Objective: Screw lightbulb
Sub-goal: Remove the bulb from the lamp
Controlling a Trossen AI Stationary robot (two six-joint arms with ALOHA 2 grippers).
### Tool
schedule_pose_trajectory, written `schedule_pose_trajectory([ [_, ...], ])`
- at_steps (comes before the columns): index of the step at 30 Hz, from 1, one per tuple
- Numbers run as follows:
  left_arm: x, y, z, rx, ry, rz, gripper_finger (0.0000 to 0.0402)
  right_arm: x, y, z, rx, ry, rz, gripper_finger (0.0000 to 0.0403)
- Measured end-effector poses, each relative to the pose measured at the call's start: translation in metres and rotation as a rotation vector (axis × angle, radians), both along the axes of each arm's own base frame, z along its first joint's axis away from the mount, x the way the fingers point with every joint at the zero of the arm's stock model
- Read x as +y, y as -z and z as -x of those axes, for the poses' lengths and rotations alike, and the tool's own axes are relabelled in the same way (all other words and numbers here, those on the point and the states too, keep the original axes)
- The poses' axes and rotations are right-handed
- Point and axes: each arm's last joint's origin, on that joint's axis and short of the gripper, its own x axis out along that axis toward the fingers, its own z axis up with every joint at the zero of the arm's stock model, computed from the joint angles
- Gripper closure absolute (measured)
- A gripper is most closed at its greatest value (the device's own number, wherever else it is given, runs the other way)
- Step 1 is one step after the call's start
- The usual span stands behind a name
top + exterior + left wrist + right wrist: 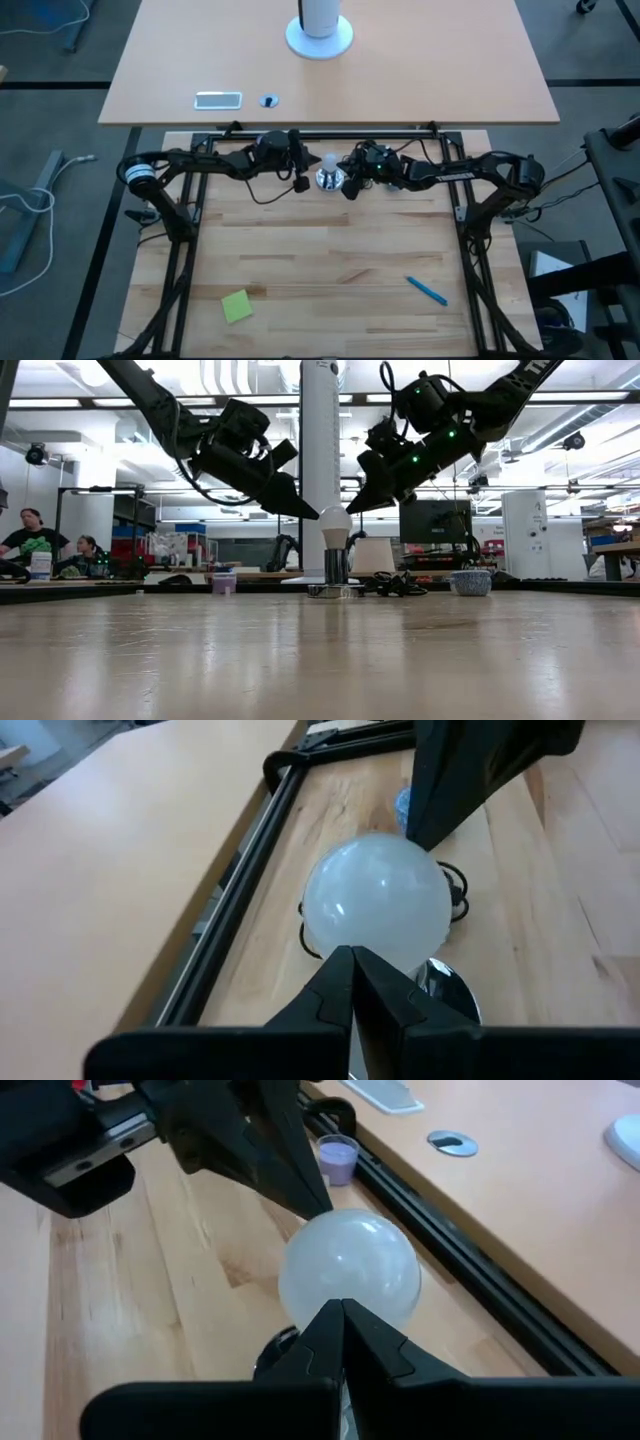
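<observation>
The white frosted lightbulb (pixel 329 161) stands upright, its base in the shiny silver socket (pixel 334 572), which rests on the wooden table near its far edge. My left gripper (pixel 312 514) is shut and slants down from the left, with its tips at the bulb's upper left side (pixel 352 960). My right gripper (pixel 352 510) is shut and slants down from the right, with its tips at the bulb's upper right side (pixel 342 1312). The bulb (pixel 378 900) fills the middle of both wrist views (pixel 350 1270). My left gripper has its shut fingertips (pixel 340 970) right against the bulb's rounded side, slanting down from the table's left; I cannot tell whether they touch it. My right gripper has its shut fingertips (pixel 335 1325) right against the opposite rounded side, slanting down from the right; I cannot tell whether they touch it.
A black frame rail (pixel 320 132) runs along the far edge just behind the bulb. A black cord (pixel 395 585) lies beside the socket. A small lilac cup (pixel 338 1158) stands near the rail. A blue pen (pixel 426 291) and a green note (pixel 237 306) lie on the near part of the table.
</observation>
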Motion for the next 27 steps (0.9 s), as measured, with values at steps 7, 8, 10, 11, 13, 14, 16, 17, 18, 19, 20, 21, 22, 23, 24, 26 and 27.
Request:
schedule_pose_trajectory([
  [7,-0.007,0.000,-0.001,-0.033,0.156,0.103,0.0402,-0.004,0.005,-0.001,0.033,0.101,0.062,0.0403],
  [8,-0.009,-0.002,-0.001,-0.036,0.183,0.124,0.0401,-0.004,0.006,0.000,0.046,0.108,0.070,0.0403],
  [10,-0.011,-0.006,0.000,-0.050,0.190,0.118,0.0401,-0.003,0.003,0.001,0.041,0.106,0.078,0.0403],
  [11,-0.010,-0.009,0.001,-0.054,0.172,0.101,0.0401,-0.003,0.001,0.002,0.034,0.103,0.081,0.0403],
  [13,-0.008,-0.011,0.002,-0.042,0.104,0.050,0.0401,-0.002,-0.001,0.002,0.028,0.091,0.076,0.0403],
  [14,-0.006,-0.010,0.002,-0.028,0.059,0.022,0.0401,-0.002,-0.001,0.002,0.030,0.079,0.068,0.0403],
  [16,-0.002,-0.008,0.004,0.004,-0.037,-0.030,0.0401,-0.001,0.000,0.002,0.031,0.053,0.045,0.0403],
  [17,0.000,-0.007,0.003,0.010,-0.075,-0.055,0.0401,-0.001,0.000,0.002,0.025,0.035,0.032,0.0403],
  [18,0.002,-0.004,0.002,0.015,-0.097,-0.068,0.0401,0.000,0.000,0.002,0.016,0.020,0.023,0.0403],
  [19,0.004,-0.001,0.002,0.022,-0.103,-0.069,0.0401,0.000,0.000,0.001,0.011,0.009,0.016,0.0403],
  [20,0.005,0.001,0.001,0.025,-0.104,-0.067,0.0401,0.001,0.000,0.001,0.010,0.007,0.014,0.0403],
  [21,0.006,0.004,0.000,0.024,-0.099,-0.065,0.0401,0.000,0.000,0.001,0.010,0.007,0.014,0.0403],
  [22,0.006,0.006,-0.002,0.017,-0.098,-0.067,0.0401,0.000,0.000,0.001,0.007,0.009,0.016,0.0403],
  [23,0.006,0.007,-0.002,0.013,-0.092,-0.064,0.0401,-0.001,0.000,0.000,0.004,0.013,0.017,0.0403],
  [24,0.006,0.008,-0.003,0.017,-0.087,-0.054,0.0401,-0.001,0.001,0.000,0.004,0.017,0.019,0.0403],
  [26,0.005,0.010,-0.004,0.019,-0.071,-0.045,0.0401,-0.002,0.002,-0.001,0.004,0.018,0.019,0.0403],
  [27,0.004,0.010,-0.004,0.016,-0.058,-0.039,0.0401,-0.002,0.003,-0.001,0.004,0.020,0.019,0.0403],
])
